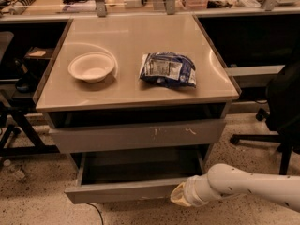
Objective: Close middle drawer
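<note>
High front view, tool (180, 197) lower right

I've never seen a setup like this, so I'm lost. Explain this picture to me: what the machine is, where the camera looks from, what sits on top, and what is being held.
The white tube at lower right is a robot's arm. The tan tip is its gripper, the part that grasps. The single camera looks down at a cabinet from the front; where it is mounted is not known. On the tabletop lie a white bowl and a blue bag, apart from each other. Below, the middle drawer stands pulled out. The gripper is at the right end of the drawer's front and seems to hold nothing. It is probably there to push the drawer shut.
</note>
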`<state>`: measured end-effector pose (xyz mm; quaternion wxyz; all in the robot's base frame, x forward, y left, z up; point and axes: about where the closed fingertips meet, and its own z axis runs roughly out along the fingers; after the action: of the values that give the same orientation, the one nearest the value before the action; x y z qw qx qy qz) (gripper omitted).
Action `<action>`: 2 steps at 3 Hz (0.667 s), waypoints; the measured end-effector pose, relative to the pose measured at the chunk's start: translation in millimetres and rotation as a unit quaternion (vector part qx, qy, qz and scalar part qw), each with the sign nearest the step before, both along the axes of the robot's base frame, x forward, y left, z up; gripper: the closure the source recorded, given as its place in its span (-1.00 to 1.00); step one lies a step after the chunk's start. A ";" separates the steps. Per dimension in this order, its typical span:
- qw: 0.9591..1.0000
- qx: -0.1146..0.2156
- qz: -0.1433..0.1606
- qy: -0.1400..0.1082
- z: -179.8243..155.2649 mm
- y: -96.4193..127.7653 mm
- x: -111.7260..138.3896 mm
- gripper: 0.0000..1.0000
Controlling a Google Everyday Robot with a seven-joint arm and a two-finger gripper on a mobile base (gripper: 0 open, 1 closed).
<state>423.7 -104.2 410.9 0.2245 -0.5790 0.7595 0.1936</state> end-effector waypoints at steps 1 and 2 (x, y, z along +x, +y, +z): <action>1.000 -0.001 0.007 -0.004 -1.2 4.0 6.8 1.00; 1.000 -0.001 0.007 -0.004 -1.2 4.0 6.8 0.61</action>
<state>430.5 -100.1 409.6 0.2254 -0.5849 0.7551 0.1922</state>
